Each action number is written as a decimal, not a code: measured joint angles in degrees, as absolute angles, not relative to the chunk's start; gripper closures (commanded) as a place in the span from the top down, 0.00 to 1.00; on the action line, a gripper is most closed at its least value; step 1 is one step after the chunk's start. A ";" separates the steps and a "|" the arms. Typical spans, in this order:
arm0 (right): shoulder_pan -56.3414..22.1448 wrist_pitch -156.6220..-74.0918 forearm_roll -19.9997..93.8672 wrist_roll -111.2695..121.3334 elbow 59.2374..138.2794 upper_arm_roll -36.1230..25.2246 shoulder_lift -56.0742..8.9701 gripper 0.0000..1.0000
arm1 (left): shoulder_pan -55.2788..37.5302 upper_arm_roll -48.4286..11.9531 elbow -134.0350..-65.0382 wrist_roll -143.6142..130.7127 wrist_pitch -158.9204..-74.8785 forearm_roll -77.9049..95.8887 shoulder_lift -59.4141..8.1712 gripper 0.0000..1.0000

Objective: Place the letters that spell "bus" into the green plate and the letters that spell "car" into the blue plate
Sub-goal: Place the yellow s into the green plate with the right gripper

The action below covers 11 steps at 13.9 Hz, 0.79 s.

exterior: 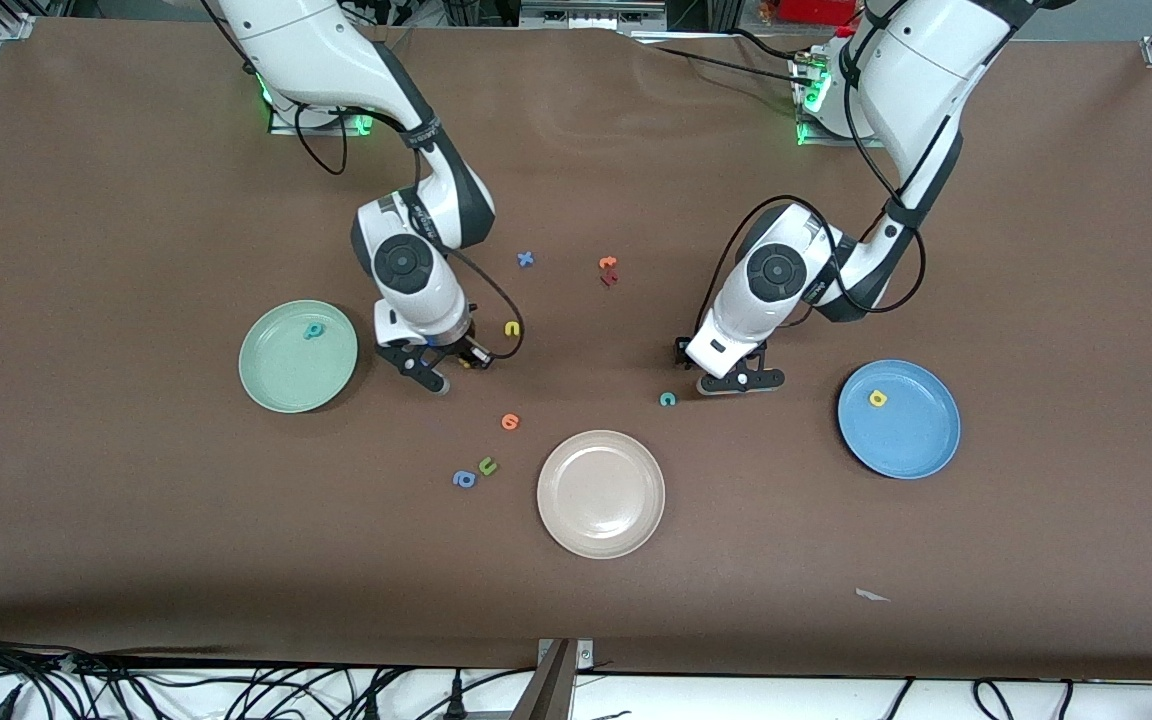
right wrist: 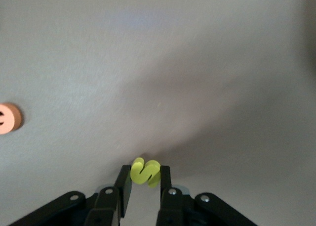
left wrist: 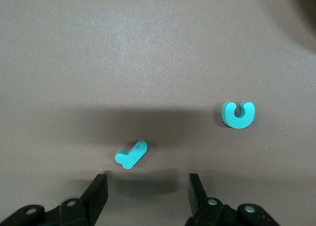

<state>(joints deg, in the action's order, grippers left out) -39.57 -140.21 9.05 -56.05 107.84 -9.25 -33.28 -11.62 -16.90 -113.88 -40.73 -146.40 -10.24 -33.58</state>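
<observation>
While right gripper (right wrist: 141, 179) clamps yellow s (right wrist: 145, 171), left gripper (left wrist: 148, 191) hovers, fingers apart.
Teal r (left wrist: 131, 154) and teal c (left wrist: 238, 114) beside beige plate (exterior: 561, 520); teal b (exterior: 313, 330) in green plate (exterior: 276, 385); yellow a (exterior: 877, 398) in blue plate (exterior: 911, 450).

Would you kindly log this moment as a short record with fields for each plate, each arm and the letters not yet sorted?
green plate: holds teal b
blue plate: holds yellow a
right gripper: down at the table beside the green plate, jaws shut on yellow s
left gripper: low over teal r, jaws open
teal c: on table beside the left gripper
yellow u: on table
beige plate: empty
</observation>
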 measured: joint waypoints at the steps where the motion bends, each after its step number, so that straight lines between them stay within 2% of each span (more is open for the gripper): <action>1: -39.56 -137.27 9.05 -52.88 107.75 -10.72 -32.05 0.13 | -11.61 -16.74 -113.92 -40.90 -146.40 -10.83 -33.59 0.67; 4: -39.51 -128.71 9.06 -39.37 107.83 -16.63 -28.56 0.15 | -11.61 -16.38 -114.02 -41.22 -146.40 -11.44 -33.62 0.63; 6: -39.26 -124.98 9.17 -27.52 108.57 -21.86 -26.93 0.15 | -11.61 -16.36 -114.07 -41.24 -146.40 -11.45 -33.69 0.50; 7: -39.12 -123.87 9.27 -22.12 109.27 -24.06 -26.43 0.16 | -11.61 -16.34 -114.07 -41.27 -146.40 -11.45 -33.72 0.48; 8: -38.96 -123.45 9.67 -17.77 110.20 -25.82 -26.17 0.26 | -11.61 -16.30 -114.07 -41.29 -146.40 -11.45 -33.73 0.46; 9: -38.70 -123.40 10.64 -14.68 111.29 -26.91 -26.10 0.47 | -11.61 -16.26 -114.07 -41.30 -146.40 -11.45 -33.74 0.46; 10: -38.25 -123.41 11.62 -12.96 112.33 -27.25 -26.11 0.99 | -11.61 -16.22 -114.07 -41.30 -146.40 -11.45 -33.75 0.45; 11: -37.83 -123.41 12.58 -12.28 113.16 -27.27 -26.12 1.00 | -11.61 -16.20 -114.07 -41.31 -146.41 -11.45 -33.75 0.42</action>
<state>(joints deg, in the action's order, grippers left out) -37.83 -123.41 12.58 -12.28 113.16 -27.27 -26.12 -11.61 -16.20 -114.07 -41.31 -146.41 -11.45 -33.75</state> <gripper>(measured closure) 0.656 0.537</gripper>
